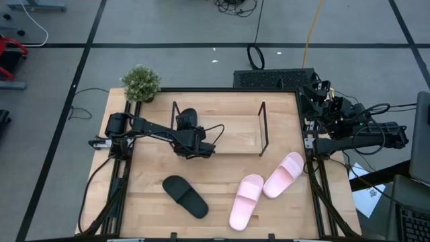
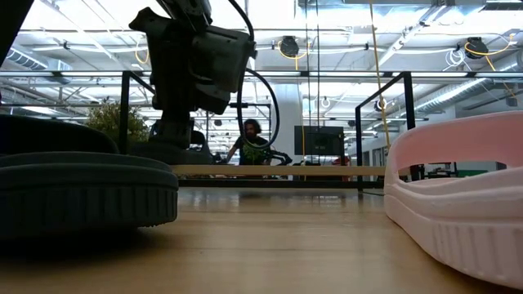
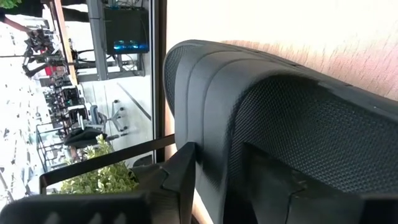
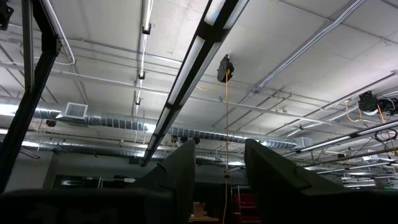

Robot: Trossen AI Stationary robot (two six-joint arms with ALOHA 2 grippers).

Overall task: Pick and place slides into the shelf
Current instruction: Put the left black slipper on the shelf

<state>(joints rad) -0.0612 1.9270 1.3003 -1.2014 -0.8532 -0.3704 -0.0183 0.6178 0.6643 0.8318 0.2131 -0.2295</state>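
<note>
One black slide (image 1: pixel 188 119) sits at the left end of the shelf (image 1: pixel 263 128), a low rack of thin black rods on the table's far half. My left gripper (image 1: pixel 190 133) reaches it from the near side and is partly open around it; the left wrist view fills with this slide (image 3: pixel 280 81). The second black slide (image 1: pixel 185 196) lies flat on the table, near left. Both pink slides (image 1: pixel 246 200) (image 1: pixel 283 175) lie sole down, near right. My right gripper (image 4: pixel 219 177) is open, folded back at the table's right edge and pointing at the ceiling. My left gripper has the black slide's strap between its two fingers: one finger (image 3: pixel 186 177) on the outer side, the other (image 3: pixel 273 180) against the textured face. The fingers come roughly level from the table's near side. The slide's far end lies within the shelf's left end.
A small potted plant (image 1: pixel 140 83) stands at the table's far left corner, just beyond the shelf. The shelf's right part has no slide in it. In the low view the near black slide (image 2: pixel 82 188) and a pink slide (image 2: pixel 466 204) flank open tabletop. A person (image 2: pixel 252 139) stands far behind.
</note>
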